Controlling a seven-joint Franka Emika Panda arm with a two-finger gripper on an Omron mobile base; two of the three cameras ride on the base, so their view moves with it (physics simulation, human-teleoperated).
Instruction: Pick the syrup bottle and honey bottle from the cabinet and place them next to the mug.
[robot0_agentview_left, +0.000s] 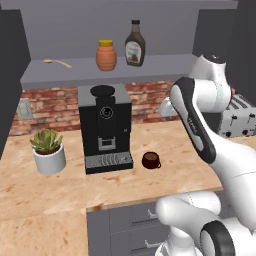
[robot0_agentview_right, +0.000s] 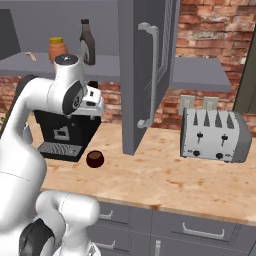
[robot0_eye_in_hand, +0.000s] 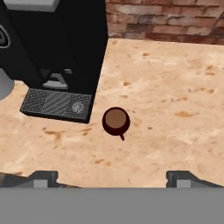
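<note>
The squat orange-brown ribbed honey bottle with a yellow lid (robot0_agentview_left: 106, 55) and the dark brown syrup bottle with a black cap and pale label (robot0_agentview_left: 135, 44) are seen standing upright, near each other but apart, on the flat shelf board of the grey open cabinet (robot0_agentview_left: 150, 68). A pale wooden spoon (robot0_agentview_left: 57, 62) is seen lying to their left. Below, on the speckled tan counter (robot0_agentview_left: 60, 190), the small dark maroon mug (robot0_eye_in_hand: 116, 120) is placed just beside the black coffee machine's (robot0_agentview_left: 105, 127) drip tray. The tool (robot0_eye_in_hand: 111, 178) is held above the counter with its jaws spread wide, nothing being grasped. A silver toaster (robot0_agentview_right: 216, 135) is seen against the red brick wall.
</note>
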